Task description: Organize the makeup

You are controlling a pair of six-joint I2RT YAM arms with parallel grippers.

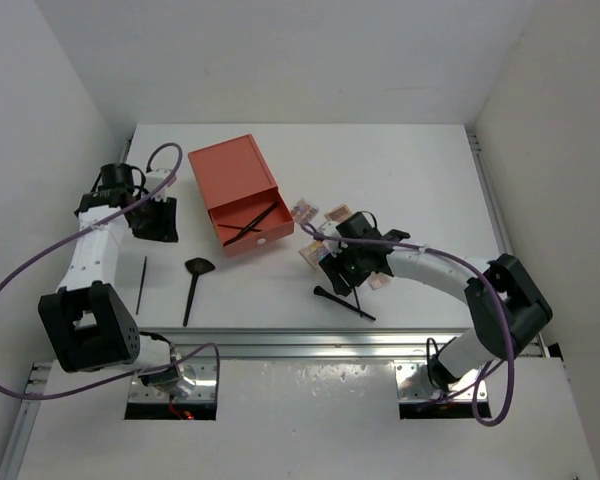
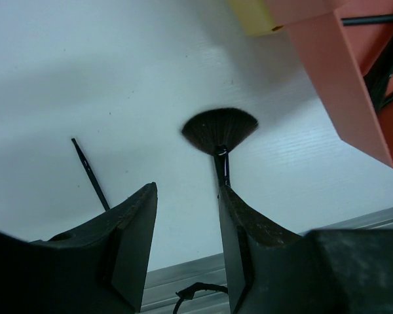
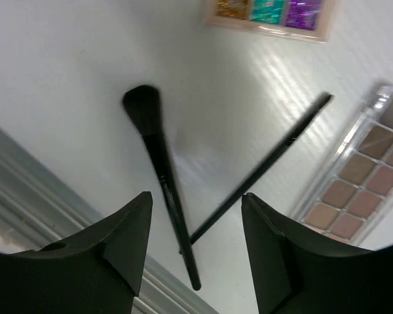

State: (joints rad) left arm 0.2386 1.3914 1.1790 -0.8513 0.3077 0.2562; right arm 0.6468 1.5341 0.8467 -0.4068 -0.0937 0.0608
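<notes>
Our right tool point(image 3: 196, 199) hangs with its jaws apart and nothing between them, above a round-headed powder brush point(image 3: 158, 163) and a thin black pencil point(image 3: 268, 163). These lie on the counter point(image 3: 65, 78) and meet near the brush's handle end, with a brown eyeshadow palette point(image 3: 360, 190) just beside. We judge both light, stiff and prone to roll. The brush is best pinched across mid-handle, away from its soft bristles. Our left tool point(image 2: 187, 188), likewise apart and empty, faces a fan brush point(image 2: 219, 129) near the orange drawer box point(image 2: 340, 72).
</notes>
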